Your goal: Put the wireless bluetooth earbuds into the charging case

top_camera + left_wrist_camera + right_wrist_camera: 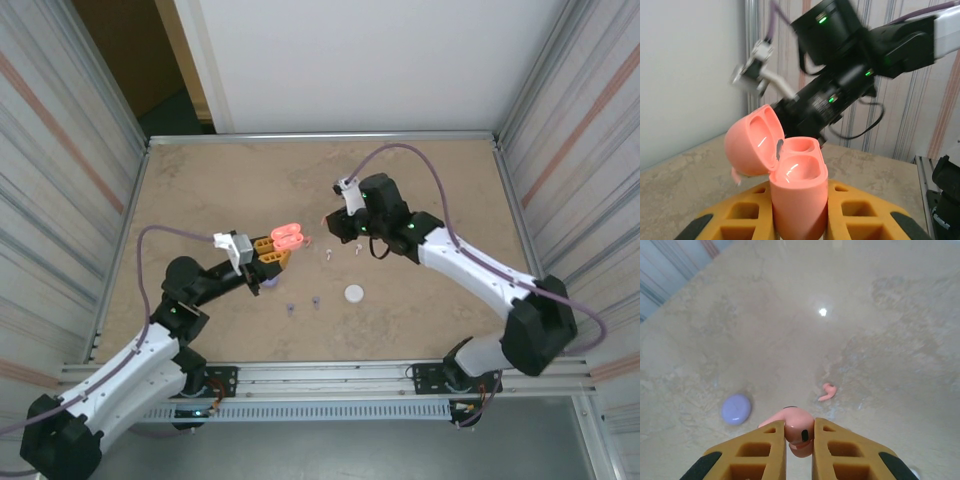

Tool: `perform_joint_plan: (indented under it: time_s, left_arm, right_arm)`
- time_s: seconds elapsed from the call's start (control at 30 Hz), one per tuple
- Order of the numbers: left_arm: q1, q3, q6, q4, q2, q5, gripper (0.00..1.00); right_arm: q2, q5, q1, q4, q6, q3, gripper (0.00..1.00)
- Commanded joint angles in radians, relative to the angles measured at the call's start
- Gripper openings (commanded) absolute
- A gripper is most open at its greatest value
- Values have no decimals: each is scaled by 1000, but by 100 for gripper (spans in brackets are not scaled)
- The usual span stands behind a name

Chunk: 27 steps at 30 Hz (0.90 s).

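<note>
My left gripper [276, 249] is clamped on the pink case [797, 185], one of three cases I can count. I hold it upright above the table [200, 190], with the lid hinged back to the left and its two wells facing up. My right gripper [799, 450] is pinched narrow on one pink earbud [791, 421], held between the yellow fingers [752, 452] well above the tabletop.

A second pink earbud [827, 391] lies on the table a little ahead of that gripper, apart from it. That makes two pink ones, one held and one loose.

From above I count two purple earbuds [290, 308] lying near each other in front of my left gripper. Two small white earbuds [328, 252] lie between the pink case and my right arm [470, 265]. One round white case [354, 293] sits closed near the purple pair.

My right wrist camera shows one round lavender case [736, 409] lying flat to the left of the held earbud. It is well apart from the loose pink one.
</note>
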<state>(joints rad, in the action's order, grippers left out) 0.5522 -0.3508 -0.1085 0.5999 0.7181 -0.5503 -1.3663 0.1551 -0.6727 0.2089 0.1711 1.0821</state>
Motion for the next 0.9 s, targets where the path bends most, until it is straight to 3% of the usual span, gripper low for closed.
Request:
perform_joint_plan:
  time_s: [0.0, 0.4, 0.87]
  left_arm:
    - [8, 11, -8, 58, 28, 7, 0]
    - [7, -31, 27, 146, 150, -52, 0]
    - [7, -56, 26, 183, 202, -80, 0]
  right_arm:
    - [103, -58, -2, -32, -48, -36, 16]
    - [292, -77, -114, -67, -206, -36, 15]
    - [255, -125, -264, -125, -376, 7, 16]
